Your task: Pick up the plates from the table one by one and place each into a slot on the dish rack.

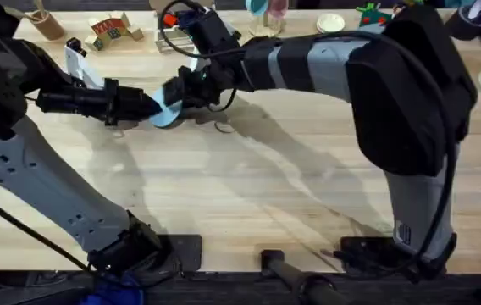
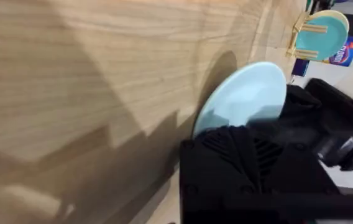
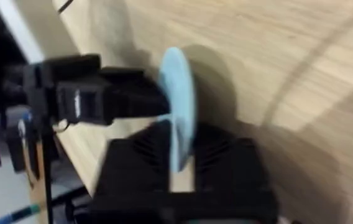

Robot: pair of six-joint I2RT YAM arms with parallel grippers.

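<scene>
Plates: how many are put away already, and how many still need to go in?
Two look done: the teal plate stands in the rack, with what seems to be the cream plate behind it. The blue plate is in hand, held on edge by the left gripper, with the right gripper closing on it. Only that one is left.

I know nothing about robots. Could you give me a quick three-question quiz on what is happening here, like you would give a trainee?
1. True or false: the blue plate lies flat on the table.
2. Which colour of plate already stands in the wooden rack? A teal, B red, C black.
3. Which arm reaches across the middle of the table to the blue plate?

Key:
1. False: it is up on its edge, clamped in the left gripper.
2. A, the teal plate.
3. The right arm.
</scene>
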